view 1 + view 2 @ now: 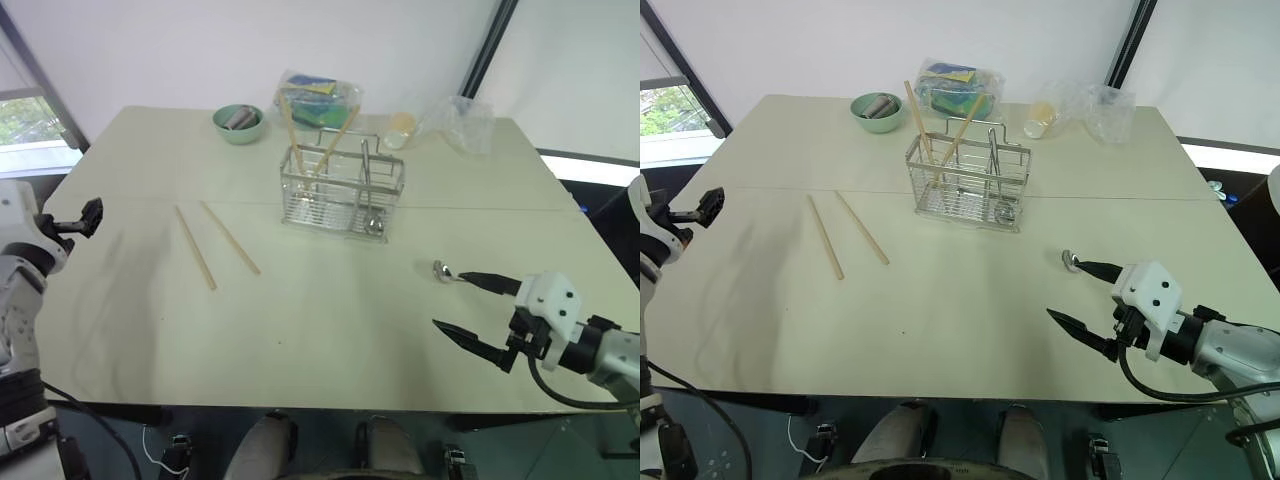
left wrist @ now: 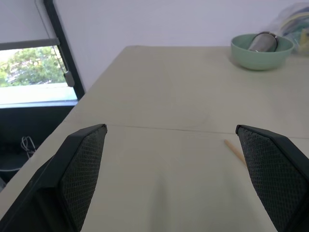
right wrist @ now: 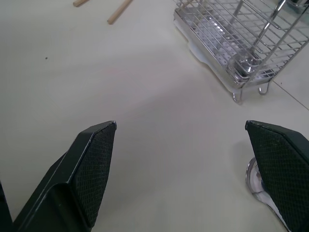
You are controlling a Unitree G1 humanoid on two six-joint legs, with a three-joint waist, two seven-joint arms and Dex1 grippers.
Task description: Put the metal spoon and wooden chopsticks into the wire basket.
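We work over a pale desk point(image 1: 330, 340), and toward its far edge, near the middle, stands the wire basket point(image 1: 342, 195), already holding a pair of sticks leaning up and a utensil in its compartments. Our right gripper point(image 1: 478, 312) hovers low at the desk's near right corner with its jaws spread wide and empty; our left gripper point(image 2: 169, 174) hangs off the left edge, jaws likewise spread, holding nothing. The wooden chopsticks point(image 1: 214, 243) lie flat left of the basket, side by side but slightly splayed, their long axes running from the far left toward the near right. The metal spoon point(image 1: 443, 270) lies just beside the right gripper's far finger, bowl toward the basket, handle running back under that finger. We judge the risk lies here: the spoon is thin and flat on the desk, so closing jaws may skid it away or clip only its bowl and let it swing.
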